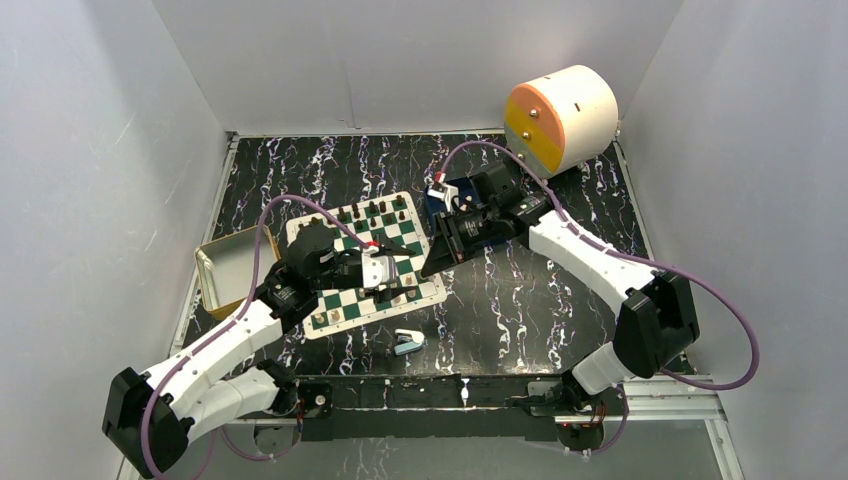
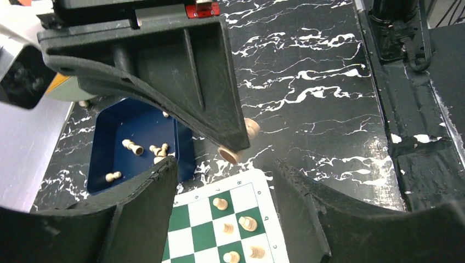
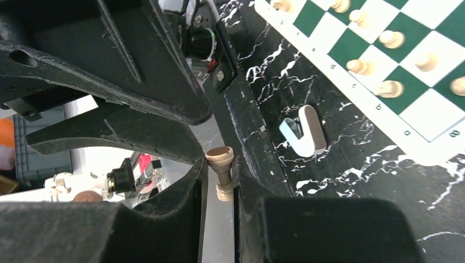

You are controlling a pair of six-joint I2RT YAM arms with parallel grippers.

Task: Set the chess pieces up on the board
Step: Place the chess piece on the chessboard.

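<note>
A single tan piece (image 3: 221, 155) is clamped in the right end effector (image 3: 220, 174), with the jaws drawn in nearly closed around its stem. It's held crosswise to the fingers, so it hangs tilted rather than upright. That's probably down to how the spare pieces (image 2: 131, 146) lie flat in the blue tray (image 2: 118, 123): a piece lying down can really only be gripped that way.

The piece is carried in the air over the marbled counter (image 2: 307, 71), just off the corner of the board (image 1: 352, 312), between it and the tray.

The left end effector (image 2: 225, 167) is parked right opposite with its jaws well apart, and nothing is held in them. Best guess is that a handover is being lined up so the piece can be re-gripped and stood on its base. It can't be said for sure, though.

On the board, tan pieces (image 2: 248, 223) are stood on the near squares and dark pieces (image 1: 372, 210) are lined along the far edge. Each colour is kept to its own side, as a proper setup needs. With several tan ones left in the tray, the job is judged only partly done.

The little light-blue stapler-like thing (image 3: 307, 131) is left lying on the counter beside the board and isn't part of any of this.
</note>
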